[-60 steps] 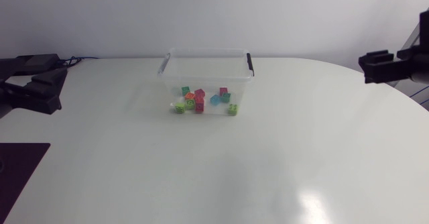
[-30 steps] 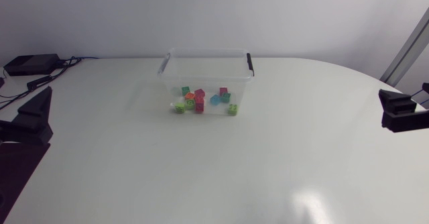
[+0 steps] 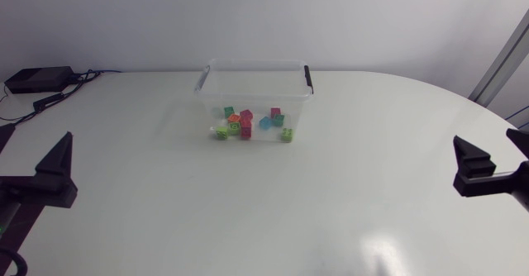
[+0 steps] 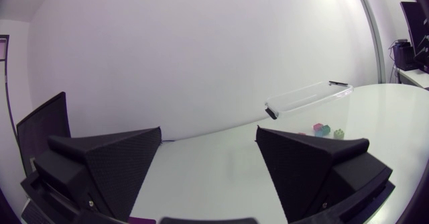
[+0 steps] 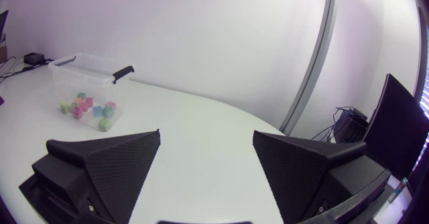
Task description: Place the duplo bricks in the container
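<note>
A clear plastic container (image 3: 254,94) with black handle clips stands at the back middle of the white table. Several duplo bricks (image 3: 248,125) in green, red, orange and blue lie on its floor. My left gripper (image 3: 33,148) is at the table's left edge, open and empty, far from the container. My right gripper (image 3: 489,144) is at the right edge, also open and empty. Ahead of the open left gripper (image 4: 208,133), off to one side, are the container (image 4: 308,96) and the bricks (image 4: 323,129). The open right gripper (image 5: 206,135) faces the back wall, with the container (image 5: 87,73) off to its left.
A black box with cables (image 3: 37,79) lies at the table's back left corner. The white tabletop (image 3: 264,210) stretches bare between the two grippers and in front of the container.
Both arms have swung from the table's back sides toward its front, the left along the left edge, the right along the right edge. The container and bricks have not moved.
</note>
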